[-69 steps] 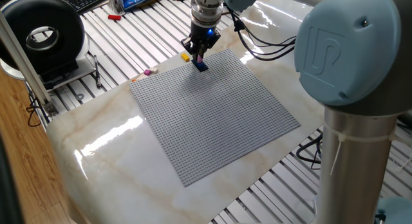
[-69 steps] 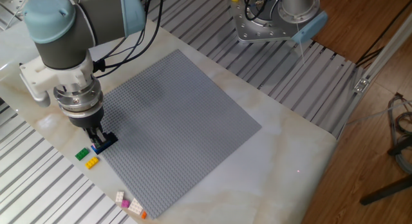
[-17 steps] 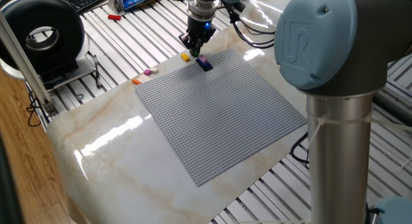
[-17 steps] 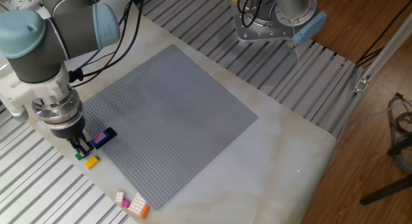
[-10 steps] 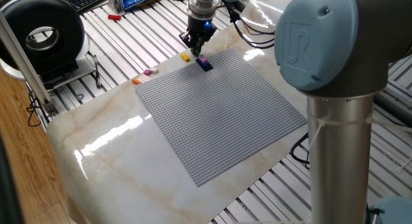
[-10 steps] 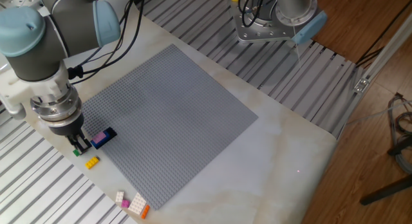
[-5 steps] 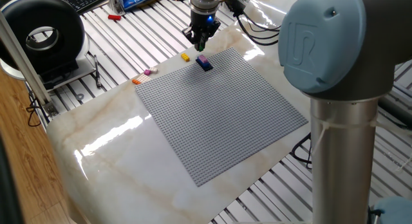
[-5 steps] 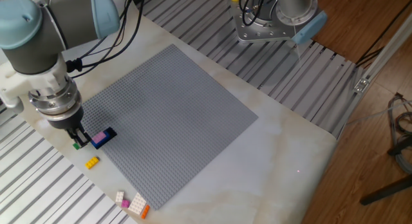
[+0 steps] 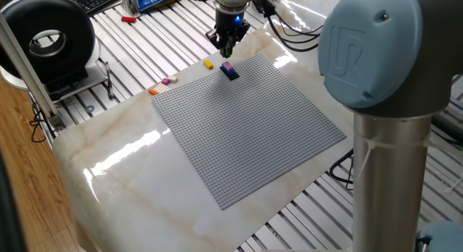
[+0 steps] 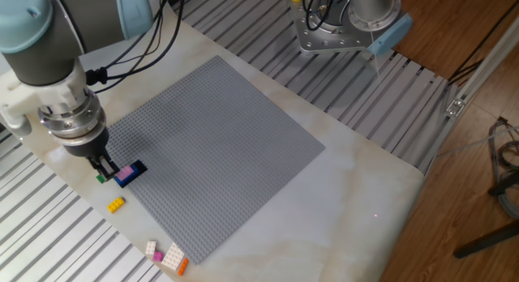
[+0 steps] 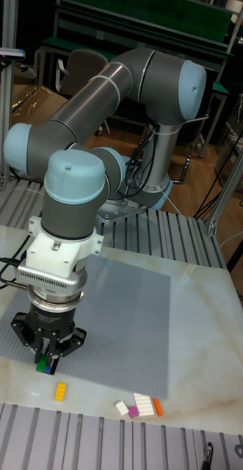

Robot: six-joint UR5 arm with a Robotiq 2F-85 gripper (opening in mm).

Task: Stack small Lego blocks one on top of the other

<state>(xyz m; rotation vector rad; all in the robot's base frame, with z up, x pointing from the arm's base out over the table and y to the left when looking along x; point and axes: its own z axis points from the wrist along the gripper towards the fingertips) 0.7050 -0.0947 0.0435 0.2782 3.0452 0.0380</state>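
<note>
Gripping 1 green brick, the gripper is hovering beside the pink-on-blue stack on the baseplate.

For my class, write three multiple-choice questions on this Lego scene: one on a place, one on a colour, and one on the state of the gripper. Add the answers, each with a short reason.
1. Where does the yellow block lie?
A. On the marble tabletop, beside the grey baseplate
B. On top of the pink block
C. Between the gripper's fingers

2. What colour is the block that sits on the blue block?
A. Orange
B. Pink
C. White

3. What is the state of the gripper?
A. Open and empty
B. Shut on the green block
C. Shut on the yellow block

Answers:
1. A. The yellow block lies alone on the marble, just off the baseplate's edge.
2. B. The pink block lies on the blue one at the baseplate's edge.
3. B. The tall fixed view shows the green block between the fingertips.
</note>
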